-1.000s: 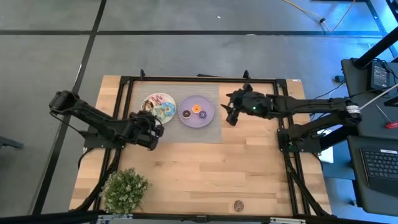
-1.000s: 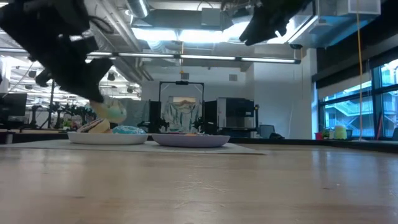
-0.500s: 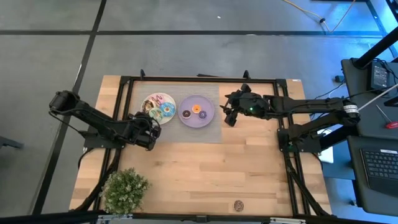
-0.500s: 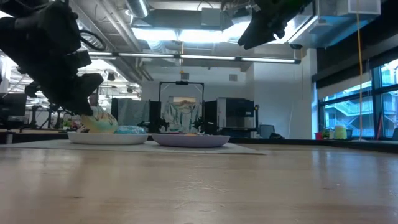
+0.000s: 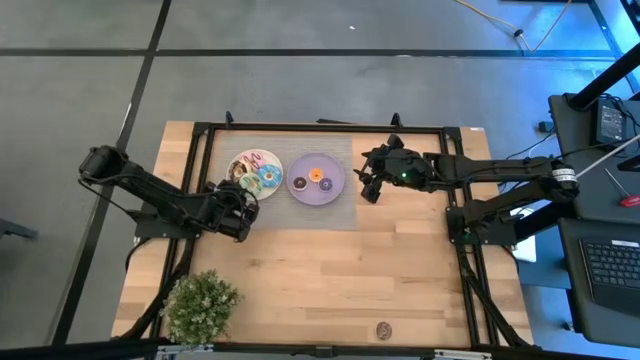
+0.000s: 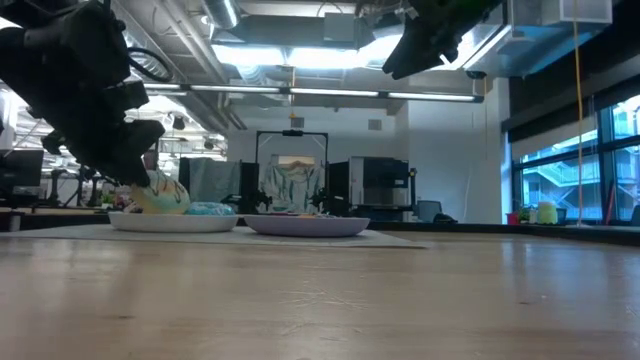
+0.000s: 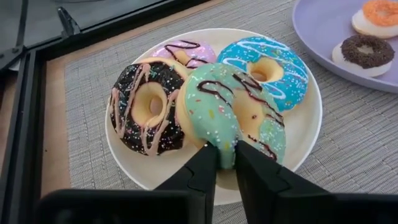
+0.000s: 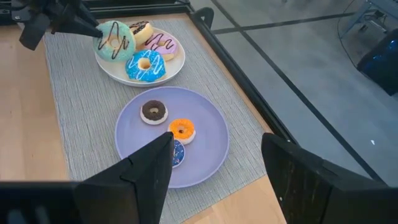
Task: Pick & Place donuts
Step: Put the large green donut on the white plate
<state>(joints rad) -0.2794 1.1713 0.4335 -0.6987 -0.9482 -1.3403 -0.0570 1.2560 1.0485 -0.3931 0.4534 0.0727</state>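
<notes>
A lab: exposed ceiling ducts [image 6: 250,40], robot rigs behind

Your two arms, matte black and jointed, left arm [image 5: 150,195], right arm [image 5: 500,172] with silver band, blunt dark fingers [image 7: 199,174].

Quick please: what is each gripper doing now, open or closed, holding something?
Left gripper: closed on the rim of the green donut, over the white plate.
Right gripper: open, holding nothing.
</notes>
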